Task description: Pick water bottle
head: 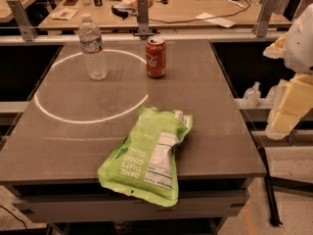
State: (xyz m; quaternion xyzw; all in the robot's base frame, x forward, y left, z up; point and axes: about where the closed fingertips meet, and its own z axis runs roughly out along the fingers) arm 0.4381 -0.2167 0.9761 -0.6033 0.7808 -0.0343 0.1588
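Observation:
The water bottle is a tall clear ribbed bottle with a white cap and a blue-red-white label band. It stands upright at the back left of the grey table, inside a bright ring of light. My gripper is at the right edge of the view, beyond the table's right side, far from the bottle and level with the table's middle. It holds nothing that I can see.
A red cola can stands upright to the right of the bottle. A green snack bag lies flat at the table's front and overhangs the edge. A small clear pump bottle sits on a lower shelf at right. A cluttered wooden desk lies behind a metal rail.

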